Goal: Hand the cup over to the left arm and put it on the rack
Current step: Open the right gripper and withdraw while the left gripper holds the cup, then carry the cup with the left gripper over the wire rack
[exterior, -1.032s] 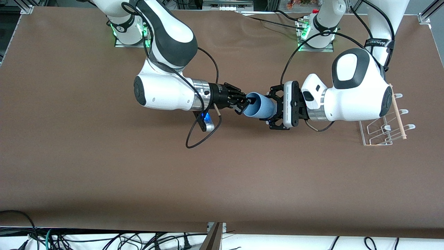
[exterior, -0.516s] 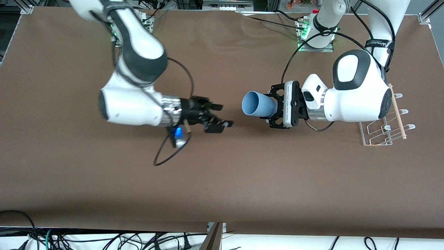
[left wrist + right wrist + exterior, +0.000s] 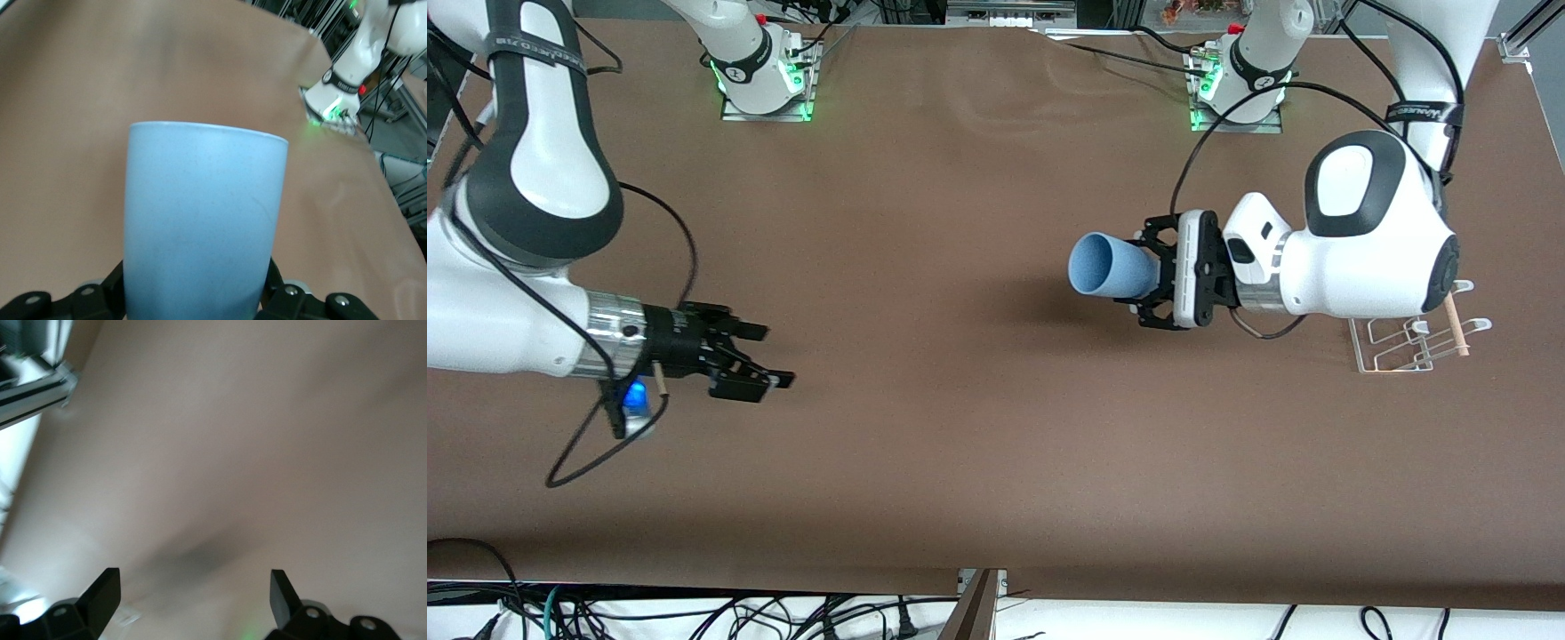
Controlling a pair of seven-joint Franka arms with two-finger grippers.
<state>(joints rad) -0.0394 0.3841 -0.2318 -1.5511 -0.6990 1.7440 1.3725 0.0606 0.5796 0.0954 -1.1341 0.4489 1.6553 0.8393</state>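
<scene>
A: Left gripper first. State?

B: Clamped on the base of the cup. The light-blue tumbler lies on its side in the air over the table, open mouth turned toward the right arm's end. In the left wrist view the cup fills the lower middle of the frame, with black gripper parts either side of its lower end.

A: Position relative to the rack?

B: The rack stands on the table at the left arm's end, partly covered by the left arm. Its wooden dowel shows along the outer side. Cup and rack are well apart, with the arm's wrist and hand between them.

A: Right gripper?

B: Right gripper hangs empty over the table at the right arm's end, well apart from the cup. Fingers spread; in the right wrist view both black fingertips show with a wide gap and only blurred table between them.

A: Contact between the two grippers?

B: None. Bare brown table separates them.
</scene>
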